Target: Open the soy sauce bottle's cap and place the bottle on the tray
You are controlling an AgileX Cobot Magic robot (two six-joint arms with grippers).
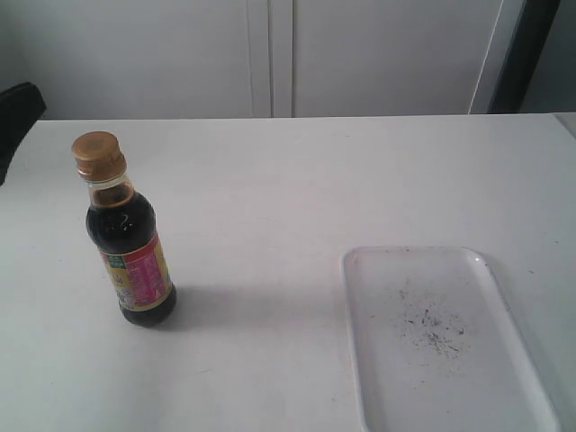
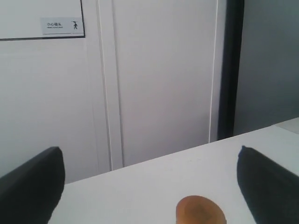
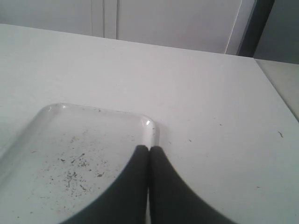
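**A:** Soy sauce bottle (image 1: 130,238): one, glass, dark fill. It stands upright on the left of the table (image 1: 288,180), well apart from the tray (image 1: 531,378). Cap (image 1: 97,155): golden, ribbed, lid down as far as I can see. Status of tools?

**B:** Left gripper (image 2: 149,154): fingers spread wide, nothing between them. The cap's top shows low in its wrist view, so I judge it poised near the bottle's neck. Right gripper (image 3: 149,154): fingers pressed together, empty, with the tips seen against one corner of the tray. They do not touch it.

**A:** Hazards, listed?

**B:** One: tipping. The bottle is tall on a small base, so a finger striking the neck off-centre would likely topple it. Two: prying the lid with the body unbraced. The upward push could lift or tilt the whole bottle. Three: sliding. Glass on a smooth tabletop may skate away from a one-sided squeeze.

**A:** And after opening?

**B:** Four: spillage. With the spout exposed, any tilt in transit lets sauce out. Five: the tray's raised rim. A low approach could catch the base and tip the bottle. Six: the right gripper, if brought up to that corner, may crowd the landing spot.
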